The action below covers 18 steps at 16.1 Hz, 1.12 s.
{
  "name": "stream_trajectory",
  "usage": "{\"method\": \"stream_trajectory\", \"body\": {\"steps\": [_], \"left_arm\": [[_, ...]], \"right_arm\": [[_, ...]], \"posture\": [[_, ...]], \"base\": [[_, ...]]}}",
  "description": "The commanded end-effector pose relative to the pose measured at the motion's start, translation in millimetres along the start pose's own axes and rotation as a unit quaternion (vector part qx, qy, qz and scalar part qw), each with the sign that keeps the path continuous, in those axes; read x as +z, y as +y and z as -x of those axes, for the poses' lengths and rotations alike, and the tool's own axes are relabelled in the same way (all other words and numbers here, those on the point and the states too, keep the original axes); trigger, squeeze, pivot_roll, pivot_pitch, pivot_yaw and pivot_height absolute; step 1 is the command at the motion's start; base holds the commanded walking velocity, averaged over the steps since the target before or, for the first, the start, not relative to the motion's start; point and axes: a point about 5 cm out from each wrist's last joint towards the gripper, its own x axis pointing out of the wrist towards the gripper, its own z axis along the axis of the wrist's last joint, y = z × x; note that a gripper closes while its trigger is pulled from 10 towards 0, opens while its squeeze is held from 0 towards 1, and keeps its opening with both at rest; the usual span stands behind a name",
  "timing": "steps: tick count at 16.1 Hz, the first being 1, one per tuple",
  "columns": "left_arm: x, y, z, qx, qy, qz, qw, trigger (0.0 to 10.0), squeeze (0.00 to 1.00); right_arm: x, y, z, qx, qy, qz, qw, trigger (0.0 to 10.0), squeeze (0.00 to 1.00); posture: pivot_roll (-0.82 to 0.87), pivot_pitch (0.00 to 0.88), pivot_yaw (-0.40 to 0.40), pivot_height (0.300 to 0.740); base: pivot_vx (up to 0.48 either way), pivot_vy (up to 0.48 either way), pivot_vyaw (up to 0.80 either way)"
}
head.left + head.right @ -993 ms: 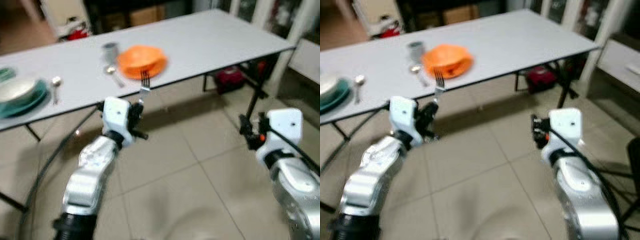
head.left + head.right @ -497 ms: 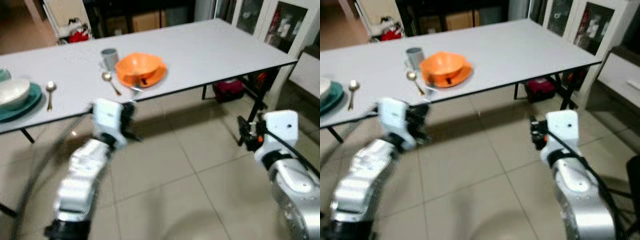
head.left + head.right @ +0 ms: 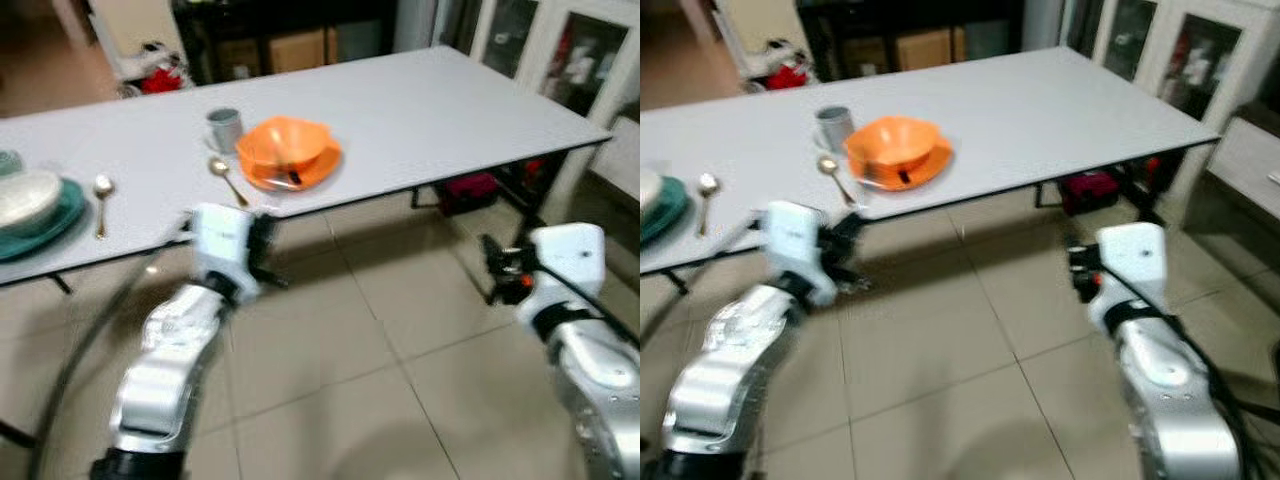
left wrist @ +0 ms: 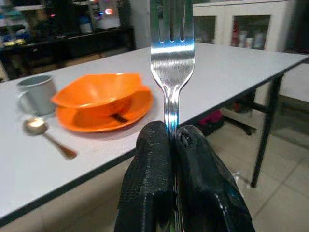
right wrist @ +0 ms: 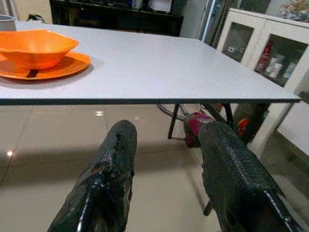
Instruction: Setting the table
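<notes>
My left gripper (image 4: 169, 133) is shut on the handle of a silver fork (image 4: 171, 48), which stands upright with its tines up. It hangs above and in front of the white table's (image 3: 430, 100) near edge (image 3: 258, 248). Beyond it on the table sits an orange bowl on an orange plate (image 3: 290, 155), with a gold spoon (image 3: 228, 180) and a grey mug (image 3: 223, 128) to their left. My right gripper (image 5: 166, 133) is open and holds nothing. It hovers over the floor off the table's right part (image 3: 495, 270).
A white bowl on a teal plate (image 3: 35, 200) with a spoon (image 3: 100, 195) beside it lies at the table's left. Black table legs (image 3: 520, 195) and a red object (image 3: 470, 185) stand under the right end. Glass-door cabinets (image 3: 580, 70) are at the right.
The whole view has shifted. Relative to the orange plate, my left gripper with the fork now sits slightly higher and further left, off the table edge. The right arm holds about the same place.
</notes>
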Motion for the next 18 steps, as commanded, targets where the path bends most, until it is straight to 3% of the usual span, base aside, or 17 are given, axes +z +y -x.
{"method": "stream_trajectory", "body": {"steps": [1,5,18], "left_arm": [[5,12.9,1.0,0.019,-0.003,-0.010,1.000,10.0,0.00],[3,8.0,-4.2,0.009,-0.002,-0.007,1.000,10.0,0.00],[1,6.0,-8.3,-0.002,-0.001,-0.009,1.000,10.0,0.00]], "right_arm": [[3,8.3,0.8,0.031,-0.010,-0.005,0.999,10.0,0.00],[4,3.4,3.6,0.010,-0.013,-0.013,1.000,10.0,0.00],[6,6.6,6.1,0.036,-0.019,-0.007,0.999,10.0,0.00]], "posture": [[0.00,0.000,0.083,0.740],[-0.02,0.000,0.098,0.740],[-0.04,0.000,0.108,0.740]], "base": [[0.311,0.000,0.00],[0.309,0.000,0.00],[0.311,0.000,0.00]]}}
